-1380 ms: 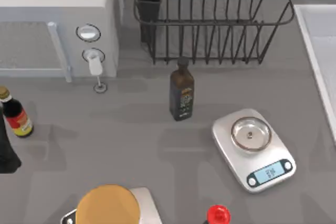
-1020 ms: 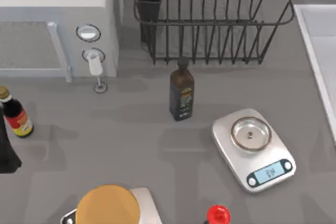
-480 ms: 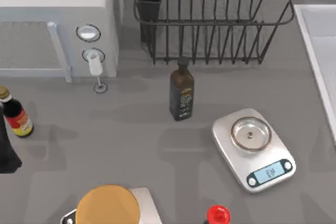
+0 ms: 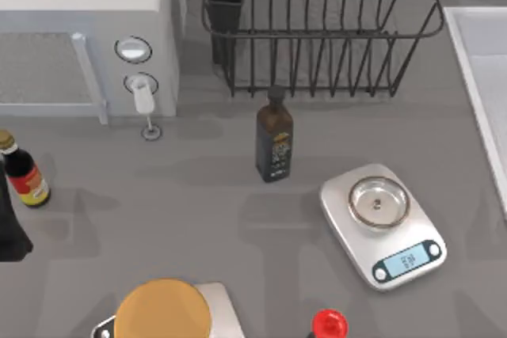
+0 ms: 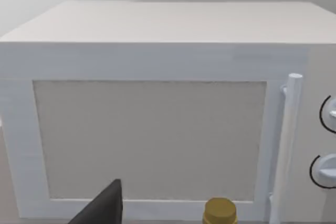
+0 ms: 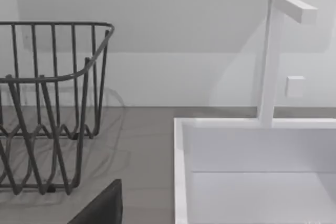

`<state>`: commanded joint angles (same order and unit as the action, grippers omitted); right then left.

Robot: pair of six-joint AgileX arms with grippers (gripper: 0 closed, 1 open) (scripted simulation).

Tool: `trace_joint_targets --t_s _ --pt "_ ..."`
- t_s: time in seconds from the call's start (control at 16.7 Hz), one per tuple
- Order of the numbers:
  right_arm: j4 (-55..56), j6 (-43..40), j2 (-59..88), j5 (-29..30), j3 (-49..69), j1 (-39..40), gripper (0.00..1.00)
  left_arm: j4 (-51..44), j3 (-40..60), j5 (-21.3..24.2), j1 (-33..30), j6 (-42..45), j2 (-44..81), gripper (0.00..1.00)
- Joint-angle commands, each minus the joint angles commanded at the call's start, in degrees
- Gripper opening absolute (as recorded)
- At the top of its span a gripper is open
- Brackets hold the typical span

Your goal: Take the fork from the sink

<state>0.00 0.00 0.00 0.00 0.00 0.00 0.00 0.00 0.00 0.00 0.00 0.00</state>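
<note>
The sink point(image 4: 478, 53) is a pale basin with a raised rim at the table's right edge. In the right wrist view the sink point(image 6: 252, 150) lies ahead with its white faucet point(image 6: 273, 56) at the back, and what shows of its floor is bare. The fork is out of view. A dark part of my right gripper point(image 6: 102, 208) shows at that view's edge, short of the sink's rim. My left gripper point(image 5: 102, 211) is at the table's far left, facing the microwave.
A white microwave point(image 4: 79, 29) fills the back left. A black wire dish rack point(image 4: 317, 29) stands at the back middle. A dark bottle point(image 4: 274, 136), a silver kitchen scale point(image 4: 383, 223), a red-labelled bottle point(image 4: 24, 173), a red cap point(image 4: 329, 324) and a tan disc point(image 4: 162, 310) stand on the table.
</note>
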Motion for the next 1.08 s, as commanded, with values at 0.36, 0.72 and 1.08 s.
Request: trace_joint_targets --t_s 0.36,0.72,1.08 --pt "-5.78 -1.48 8.88 0.02 8.65 -1.58 1.00 0.00 0.00 0.00 0.00 0.00 0.00 1.00" --pt "-21.90 -5.59 38.13 0.09 34.96 -5.97 1.00 0.00 0.00 0.00 0.00 0.00 0.00 1.00" --pt "-41.87 -10.69 78.20 0.17 68.47 -11.42 1.00 0.00 0.00 0.00 0.00 0.00 0.00 1.00"
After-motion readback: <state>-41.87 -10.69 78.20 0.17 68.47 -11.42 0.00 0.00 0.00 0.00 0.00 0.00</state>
